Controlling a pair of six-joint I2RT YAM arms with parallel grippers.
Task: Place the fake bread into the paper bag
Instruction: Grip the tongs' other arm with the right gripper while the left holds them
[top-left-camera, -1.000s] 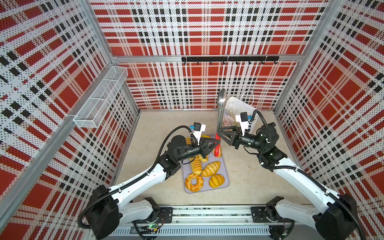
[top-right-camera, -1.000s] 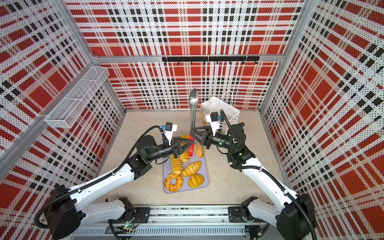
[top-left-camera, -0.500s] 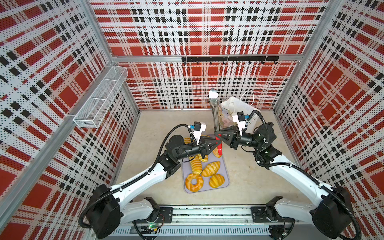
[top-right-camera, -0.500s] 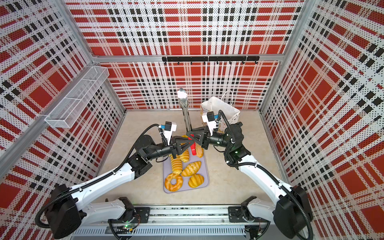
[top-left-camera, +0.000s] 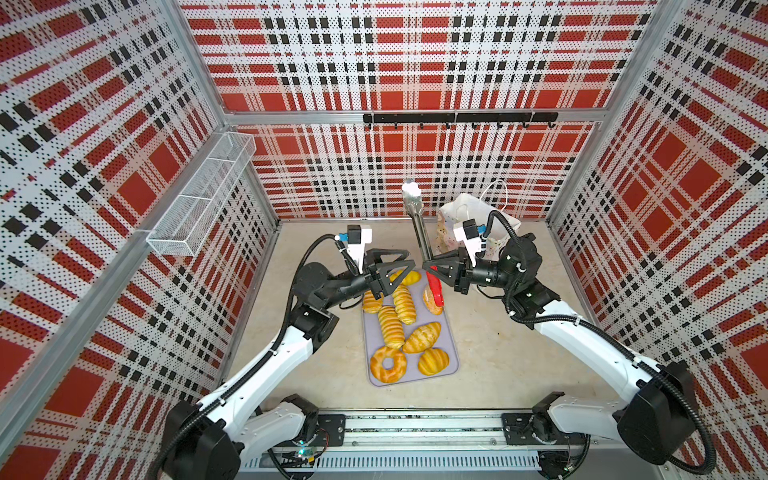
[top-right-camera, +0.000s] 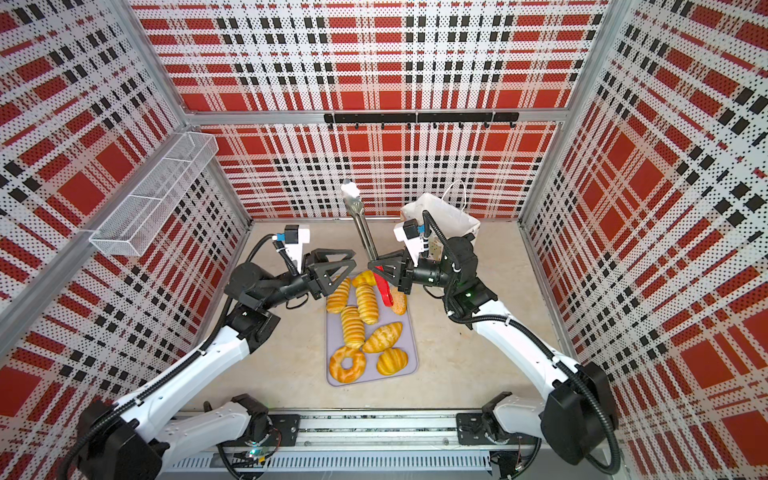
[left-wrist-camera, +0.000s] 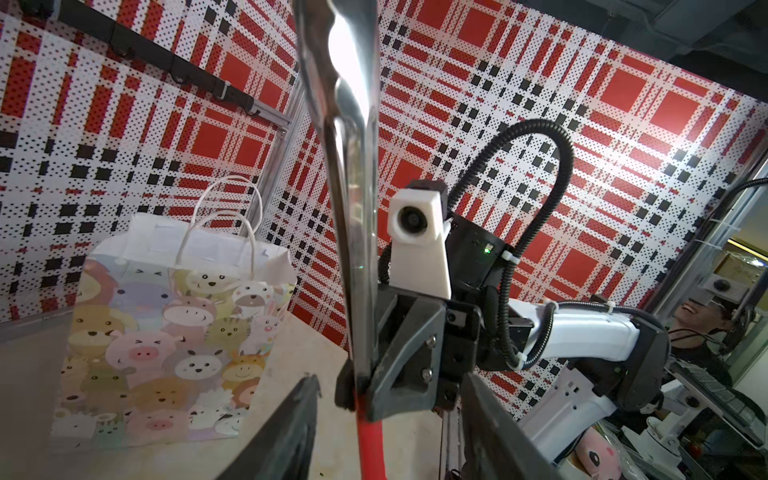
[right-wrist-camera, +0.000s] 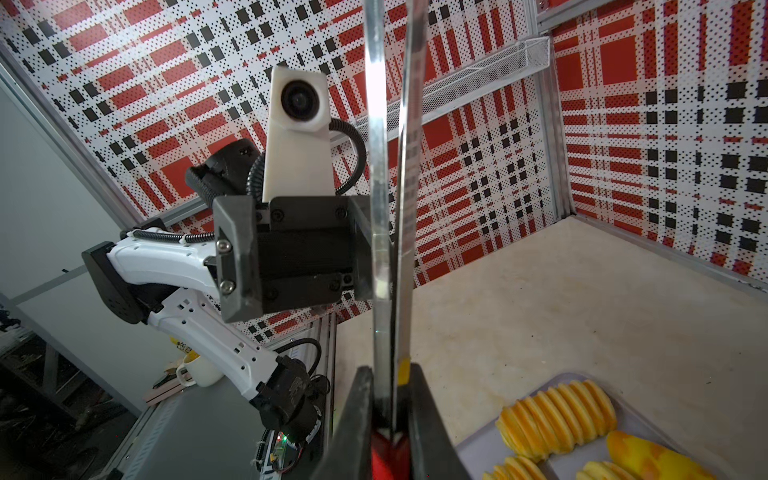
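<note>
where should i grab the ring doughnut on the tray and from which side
Probably take the ring doughnut by its near-left band, pinching from hole to outer edge and coming straight down. It lies flat on the tray, hole up, and a ridged long roll and a scored bun sit close on its far and right sides.

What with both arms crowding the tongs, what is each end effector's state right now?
Left end effector: open, gripping nothing.
Right end effector: closed on the tongs.
</note>
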